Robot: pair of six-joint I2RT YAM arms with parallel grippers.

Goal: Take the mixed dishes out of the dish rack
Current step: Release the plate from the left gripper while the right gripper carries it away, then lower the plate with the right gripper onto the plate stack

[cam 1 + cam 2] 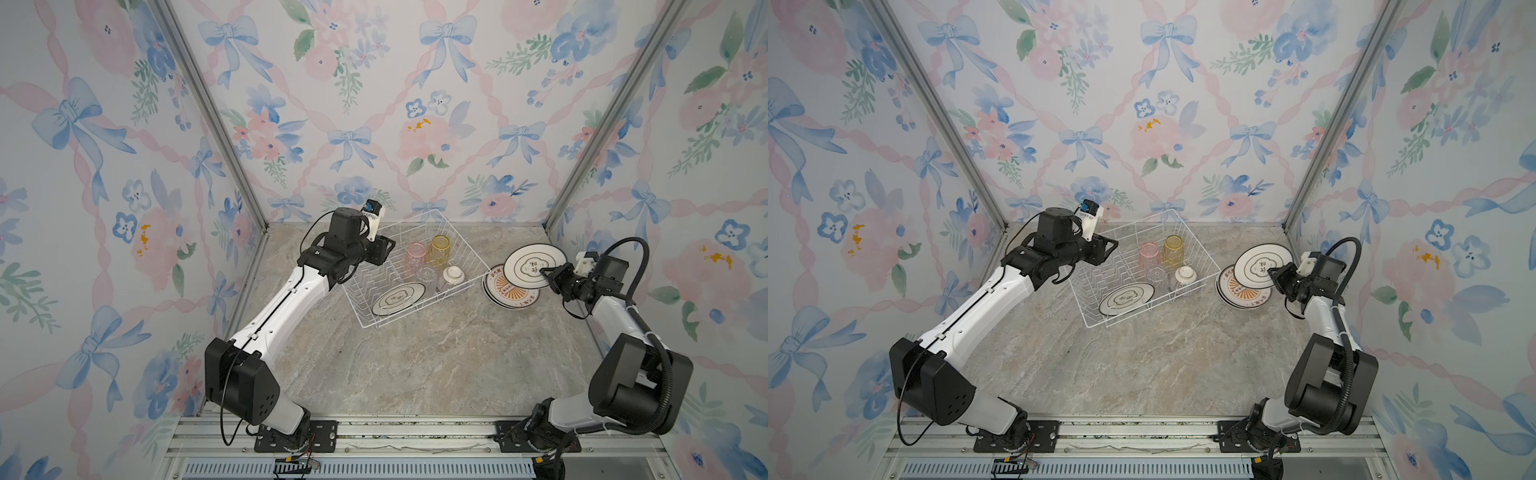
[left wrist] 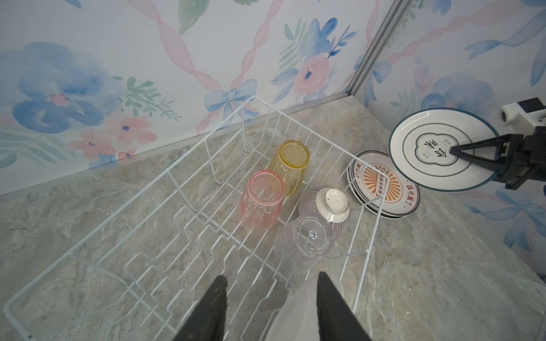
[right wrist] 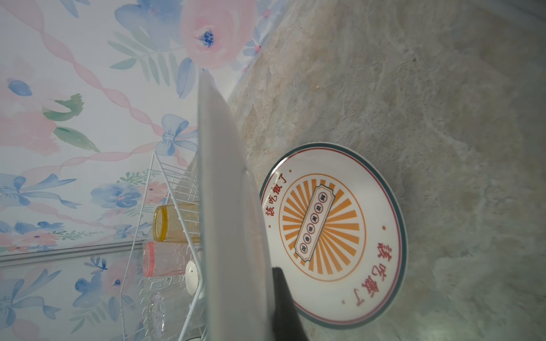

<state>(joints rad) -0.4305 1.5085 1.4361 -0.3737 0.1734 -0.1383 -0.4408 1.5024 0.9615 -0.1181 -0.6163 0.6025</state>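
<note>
The step in hand looks like stacking. The right gripper has its fingers pinching a round white plate with a dark rim and a flower-shaped emblem by its edge. It holds the plate tilted in the air above the stack of plates topped by the white plate with the orange sunburst. That stack sits on the marbled stone worktop, just beside the white wire dish rack.

To do this well, I would level the held plate first, since in the right wrist view it stands almost edge-on to the sunburst face. Then centre it over the stack, which it now overlaps only in part. One finger reaches well in across the plate's face. It is therefore better to let the rim opposite the fingers touch down first, lower the gripped side gently, spread the fingers, and draw them out sideways (glazed plates slide easily on one another).

The left gripper hangs over the rack with its fingers spread. A pale blur lies low between them, too close to identify. Still in the rack are another white dark-rimmed plate, the upturned pink glass tumbler, yellow glass tumbler, clear glass tumbler and small purple-striped bowl.
</note>
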